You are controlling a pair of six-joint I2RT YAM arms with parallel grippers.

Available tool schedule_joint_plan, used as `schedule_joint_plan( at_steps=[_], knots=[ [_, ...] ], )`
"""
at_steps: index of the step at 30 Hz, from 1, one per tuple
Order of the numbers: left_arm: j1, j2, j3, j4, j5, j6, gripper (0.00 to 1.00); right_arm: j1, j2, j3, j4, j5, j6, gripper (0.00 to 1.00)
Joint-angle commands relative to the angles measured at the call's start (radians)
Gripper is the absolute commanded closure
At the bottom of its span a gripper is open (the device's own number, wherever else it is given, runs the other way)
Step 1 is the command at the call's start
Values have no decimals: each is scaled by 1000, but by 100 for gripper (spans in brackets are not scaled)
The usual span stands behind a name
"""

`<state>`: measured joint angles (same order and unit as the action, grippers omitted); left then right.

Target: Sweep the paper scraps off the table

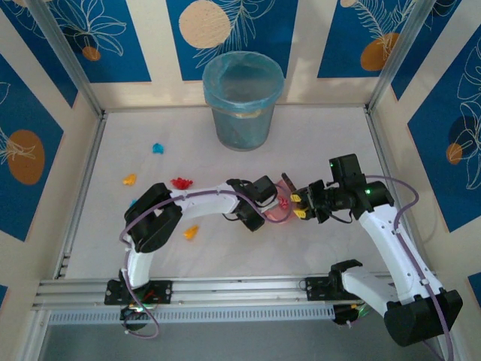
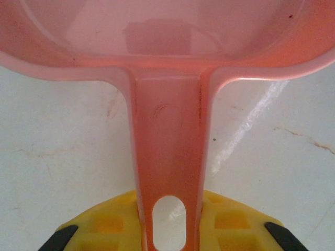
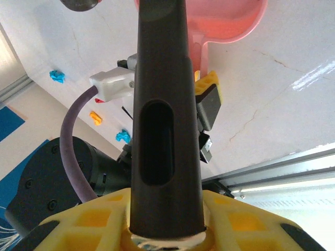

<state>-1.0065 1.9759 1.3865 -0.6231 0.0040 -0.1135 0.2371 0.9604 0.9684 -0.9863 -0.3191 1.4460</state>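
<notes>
Loose paper scraps lie on the left part of the white table [image 1: 331, 150]: a blue one [image 1: 158, 148], an orange one [image 1: 129, 179], a red one [image 1: 180, 182] and a yellow-orange one [image 1: 191, 232]. My left gripper [image 1: 258, 208] [image 2: 170, 230] is shut on the handle of the pink dustpan [image 1: 278, 209] [image 2: 167, 151], which rests mid-table. A small red scrap [image 1: 284, 201] lies in the pan. My right gripper [image 1: 301, 204] [image 3: 165, 230] is shut on a dark brush handle [image 3: 165, 104] and faces the pan from the right. The brush head is hidden. The right wrist view shows the dustpan [image 3: 222, 23] and scraps [image 3: 56, 76].
A grey bin with a blue liner [image 1: 242, 101] stands at the back centre. Aluminium rails [image 1: 225, 289] edge the table, with patterned walls around it. The left arm [image 1: 161, 218] stretches across the near-left area, among the scraps.
</notes>
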Motion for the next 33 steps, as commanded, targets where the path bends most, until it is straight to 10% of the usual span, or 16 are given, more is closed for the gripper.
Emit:
schedule_joint_plan(
  at_steps=[1, 33],
  knots=[
    [-9, -19, -32, -26, -42, -23, 100, -12, -5, 49, -61, -14, -36, 100],
    [-14, -314, -103, 1, -127, -67, 100, -216, -175, 44, -213, 219, -124, 100]
  ],
)
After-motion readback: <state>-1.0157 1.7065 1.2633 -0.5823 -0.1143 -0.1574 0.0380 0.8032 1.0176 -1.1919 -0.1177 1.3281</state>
